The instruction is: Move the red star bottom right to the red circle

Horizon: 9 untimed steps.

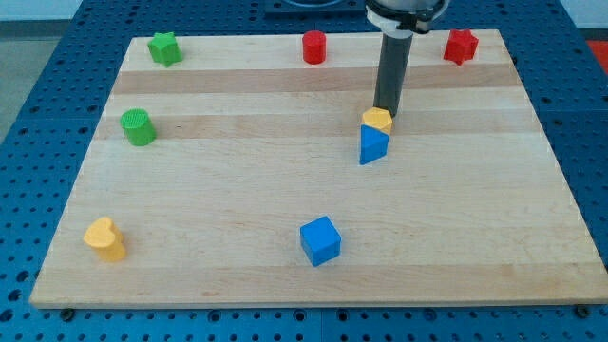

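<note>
The red star lies at the top right corner of the wooden board. The red circle stands at the top edge, left of the rod. My tip is down just behind a yellow block, which touches a blue triangle below it. The tip is well below and between the red circle and the red star, touching neither.
A green star lies at the top left. A green circle is at the left. A yellow heart sits at the bottom left. A blue cube is at the bottom middle.
</note>
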### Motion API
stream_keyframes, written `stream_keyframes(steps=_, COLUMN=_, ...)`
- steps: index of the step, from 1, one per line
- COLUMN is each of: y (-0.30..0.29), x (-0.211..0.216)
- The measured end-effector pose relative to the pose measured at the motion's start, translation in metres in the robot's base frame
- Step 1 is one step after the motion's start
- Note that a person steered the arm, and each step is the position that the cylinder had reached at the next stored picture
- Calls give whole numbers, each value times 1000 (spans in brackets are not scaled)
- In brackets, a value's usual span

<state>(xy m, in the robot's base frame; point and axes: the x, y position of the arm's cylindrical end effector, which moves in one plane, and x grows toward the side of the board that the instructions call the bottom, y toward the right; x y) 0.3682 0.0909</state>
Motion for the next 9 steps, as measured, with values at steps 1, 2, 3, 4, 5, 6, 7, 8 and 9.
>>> stream_keyframes(steps=1, y=-3, x=0)
stream_keyframes(steps=2, y=-1, x=0)
stream_keyframes(steps=3, y=34, x=0)
stream_keyframes(steps=4, y=93, x=-1)
stream_keyframes(steps=5, y=144, x=-17)
stream_keyframes(steps=6, y=182, x=-53)
stream_keyframes(steps=7, y=206, x=-111)
stream_keyframes(steps=8, y=214, x=-158)
stream_keyframes(steps=9, y=207, x=-177)
